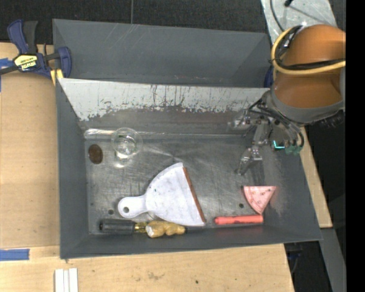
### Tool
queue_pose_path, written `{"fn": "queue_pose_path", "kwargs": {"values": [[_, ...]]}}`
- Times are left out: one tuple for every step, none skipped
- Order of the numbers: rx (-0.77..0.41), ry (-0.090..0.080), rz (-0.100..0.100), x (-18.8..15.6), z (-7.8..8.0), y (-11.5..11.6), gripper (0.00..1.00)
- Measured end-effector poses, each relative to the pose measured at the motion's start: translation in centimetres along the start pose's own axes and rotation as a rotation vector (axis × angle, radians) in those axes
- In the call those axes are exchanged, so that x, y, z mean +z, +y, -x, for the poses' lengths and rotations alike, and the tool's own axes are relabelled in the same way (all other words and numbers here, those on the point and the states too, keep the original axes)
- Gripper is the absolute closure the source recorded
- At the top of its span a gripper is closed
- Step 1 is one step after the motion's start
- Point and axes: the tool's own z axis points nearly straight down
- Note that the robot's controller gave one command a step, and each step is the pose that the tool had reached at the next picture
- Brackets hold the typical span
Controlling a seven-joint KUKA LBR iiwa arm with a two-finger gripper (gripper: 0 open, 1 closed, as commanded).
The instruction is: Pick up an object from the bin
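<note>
**A:** What lies closest, at the bottom of the frame?

**B:** Against the near wall of the bin (170, 245) there is a black-handled tool (118, 226), lower left of centre. A yellowish lump (164, 229) touches its right end. Further right in the same row, a red stick (238, 220) lies flat.

**A:** And just beyond those?

**B:** A white scoop (170, 196) with a brown edge sits at lower centre, its round handle pointing lower left. At lower right there is a pink wedge (258, 196), just above the red stick and, I think, not quite touching it.

**A:** Where is the pincer?

**B:** The pincer (250, 158) is right of centre, just above the pink wedge in the frame, hanging from the orange cover (310, 59) at upper right. I cannot tell whether it is open or closed. It seems to carry nothing.

**A:** So how should the pick go?

**B:** I'd judge the wedge the likeliest candidate, since it is nearest and has bare floor around most of it. The pincer should centre over the wedge's broad part rather than its tip, then come straight down. It should close across the flat sides and keep clear of the red stick and the right wall.

**A:** And further back?

**B:** A clear glass (125, 146) stands at upper left with a brown disc (95, 154) just beside it, both well apart from the pincer. The glass looks slippery to me, so it is a poorer choice.
</note>
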Motion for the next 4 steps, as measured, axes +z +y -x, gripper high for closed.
{"fn": "queue_pose_path", "kwargs": {"values": [[-0.001,-0.008,-0.001,-0.4,0.2,0.0,0.00],[-0.055,-0.018,-0.001,2.1,-1.8,-1.1,0.00],[-0.207,-0.009,-0.004,7.3,-4.1,0.7,0.00],[-0.348,-0.008,0.001,10.7,-5.7,2.0,0.00]]}}
